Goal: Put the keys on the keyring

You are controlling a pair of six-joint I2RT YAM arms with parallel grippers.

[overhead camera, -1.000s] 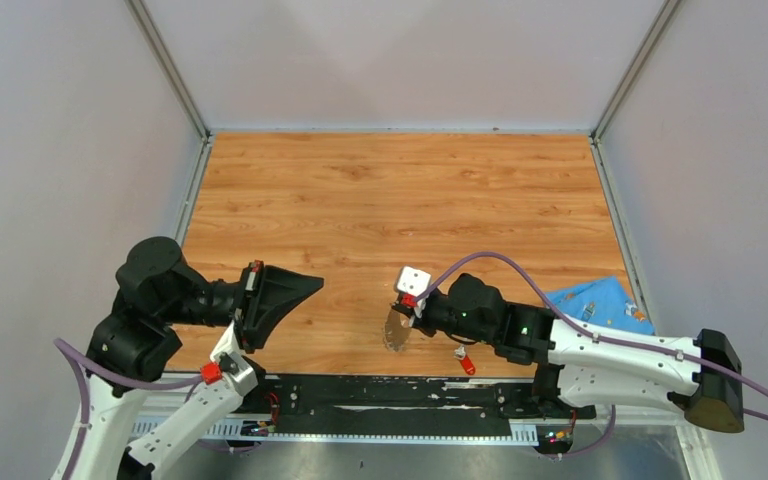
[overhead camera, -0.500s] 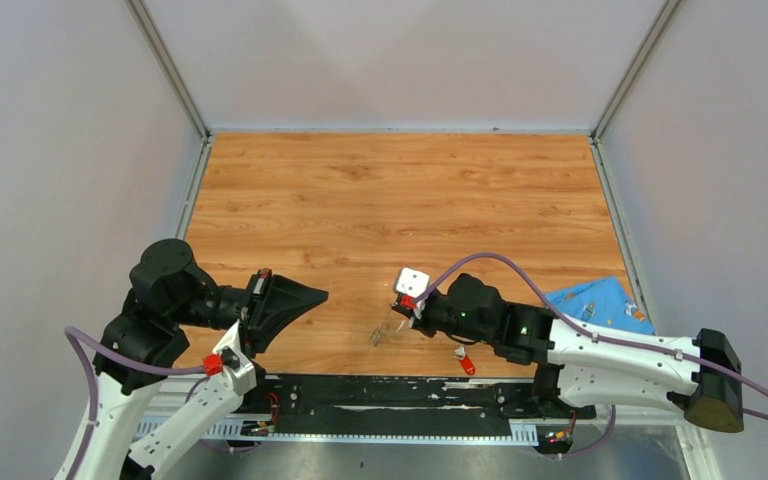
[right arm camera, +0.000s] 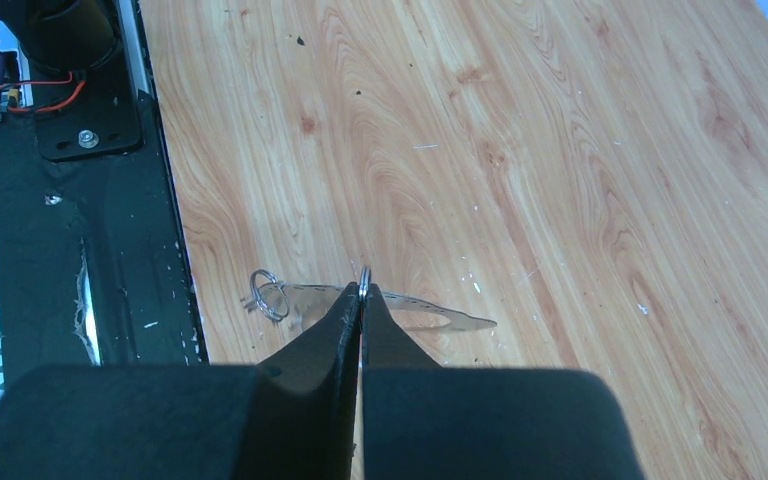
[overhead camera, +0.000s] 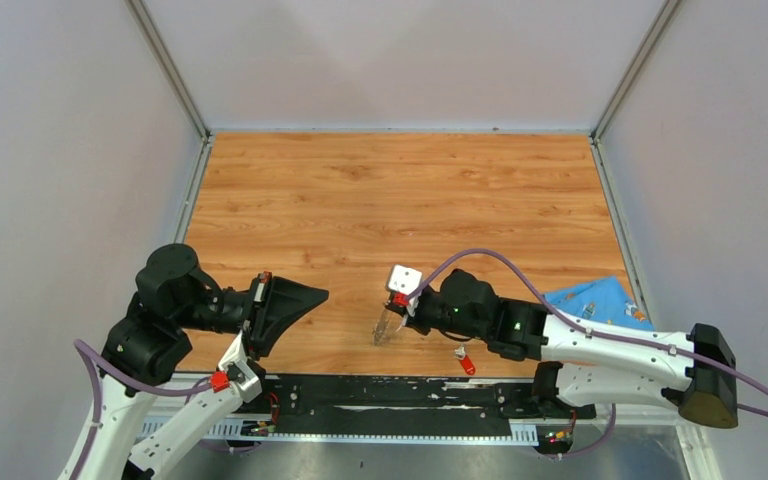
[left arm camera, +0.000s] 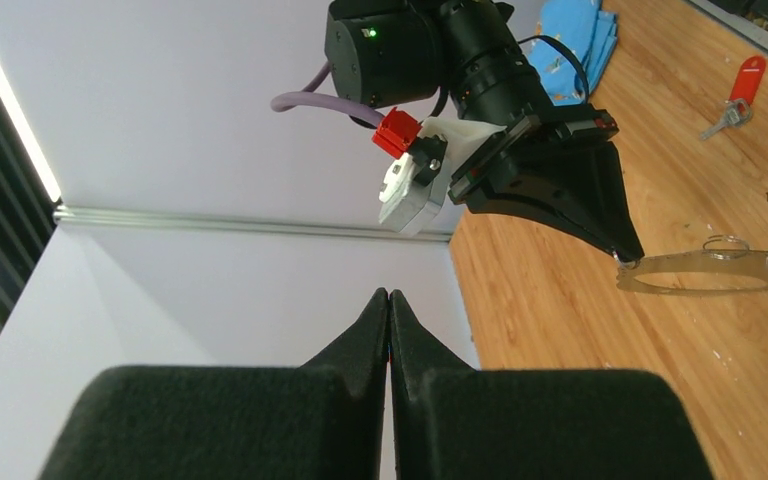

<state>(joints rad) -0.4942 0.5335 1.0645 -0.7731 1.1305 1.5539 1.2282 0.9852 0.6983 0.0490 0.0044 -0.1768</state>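
Since a second ago the right hand (overhead camera: 388, 320) has edged toward the left of the top view, and the keyring (overhead camera: 383, 332) it carries has turned from showing its broad face to hanging nearly edge-on. Its fingers are pinched tight on the ring's rim, with the keyring (right arm camera: 440, 313) jutting out on both sides of the tips in the right wrist view, well above the worktop (overhead camera: 410, 190). Two small wire rings (left arm camera: 725, 243) sit along the keyring's (left arm camera: 675, 265) edge. The left hand (overhead camera: 318, 293) hangs at lower left of the top view, fully closed on nothing, pointing at the right hand. A red-headed key (overhead camera: 465, 362) lies flat on the worktop at lower centre-right, apart from the keyring. A blue cloth (overhead camera: 600, 300) lies at the right edge.
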